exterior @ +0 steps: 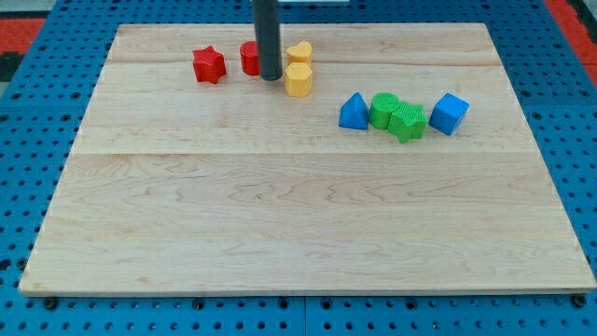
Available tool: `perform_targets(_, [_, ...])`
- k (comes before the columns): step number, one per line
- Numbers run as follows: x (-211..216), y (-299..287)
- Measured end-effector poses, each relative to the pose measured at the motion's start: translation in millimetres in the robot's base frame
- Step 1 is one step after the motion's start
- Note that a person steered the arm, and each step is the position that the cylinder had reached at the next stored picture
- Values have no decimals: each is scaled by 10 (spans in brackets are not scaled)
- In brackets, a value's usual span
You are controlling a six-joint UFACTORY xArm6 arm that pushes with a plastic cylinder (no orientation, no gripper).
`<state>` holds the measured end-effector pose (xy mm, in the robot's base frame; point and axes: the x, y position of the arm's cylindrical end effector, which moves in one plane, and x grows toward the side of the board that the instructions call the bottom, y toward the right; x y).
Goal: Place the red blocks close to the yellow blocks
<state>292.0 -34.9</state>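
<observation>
Gripper: none fitted, so no open or closed state to record; the rod ends in my tip (271,77), which rests on the table (280,233) at about 12 o'clock of the board, wedged between a red block and the yellow pair.

Red block (249,58), shape unclear because the rod hides part of it, sits just at 9 o'clock of the tip, touching or nearly so. Red star (209,64) lies further toward 9 o'clock, apart from the first red. Yellow hexagon (298,79) is just at 3 o'clock of the tip; a second yellow block (299,52), heart-like, sits directly at 12 o'clock of the hexagon, touching it.

Off-task cluster at 3 o'clock of the board: blue triangle (354,111), two green blocks (384,109) (408,122) touching, blue cube (449,113).

Handling judgement: blocks look small, rigid and light, likely to slide easily on smooth wood and to spin if pushed off-centre. Nothing to grasp; contact should be on the star's 9 o'clock face, through its middle, driving toward 3 o'clock.

Progress judgement: one red near yellow; star not yet.
</observation>
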Motion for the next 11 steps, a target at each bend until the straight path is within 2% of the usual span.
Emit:
perform_targets(2, [-456,45])
perform_targets(3, [-664,-556])
perform_targets(4, [-760,-618])
perform_targets(5, [-777,-1201])
perform_targets(6, [-686,-1815])
perform_targets(7, [-139,-1718])
perform_targets(8, [17,-1319])
perform_targets(9, [-152,-1260])
perform_targets(10, [144,-992])
perform_targets(11, [276,-1076])
